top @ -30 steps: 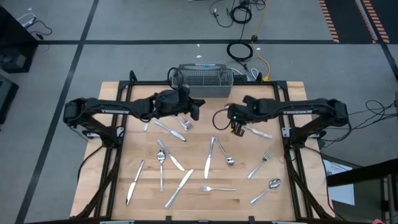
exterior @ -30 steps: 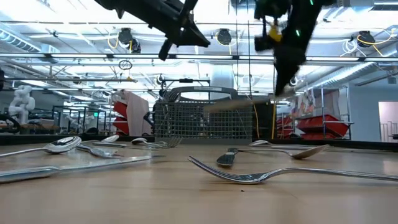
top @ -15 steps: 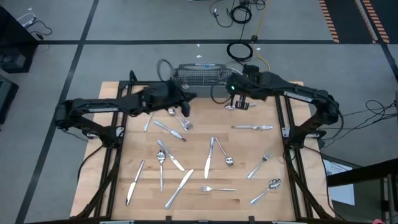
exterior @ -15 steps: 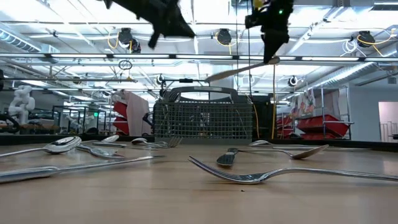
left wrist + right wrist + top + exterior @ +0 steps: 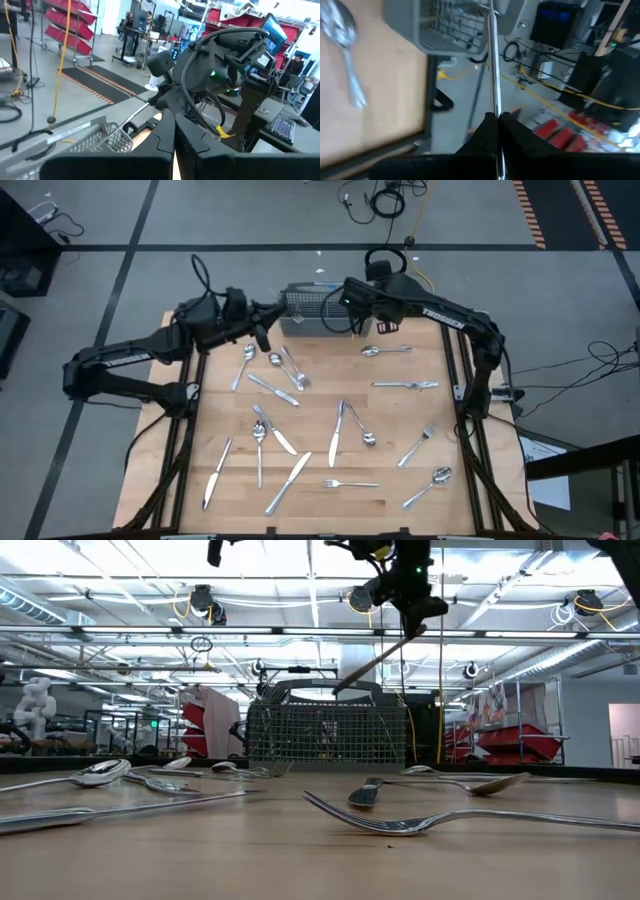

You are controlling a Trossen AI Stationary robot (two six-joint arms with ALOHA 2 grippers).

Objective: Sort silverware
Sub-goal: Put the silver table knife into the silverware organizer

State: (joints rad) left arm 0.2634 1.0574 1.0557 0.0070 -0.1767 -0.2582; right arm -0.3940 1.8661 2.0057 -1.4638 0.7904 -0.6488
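One slim silver metal utensil (image 5: 493,65) is clamped in your right gripper (image 5: 498,120) above the grey wire-mesh basket (image 5: 322,308), top centre; your left gripper (image 5: 262,330) hovers, jaws together.

Fingers (image 5: 490,131) pinch utensil (image 5: 493,65) above basket (image 5: 451,30); spoon (image 5: 344,37) on table.

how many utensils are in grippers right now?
1: a slim utensil in the right gripper, tilted above the wire basket. Left gripper is shut with nothing in it.
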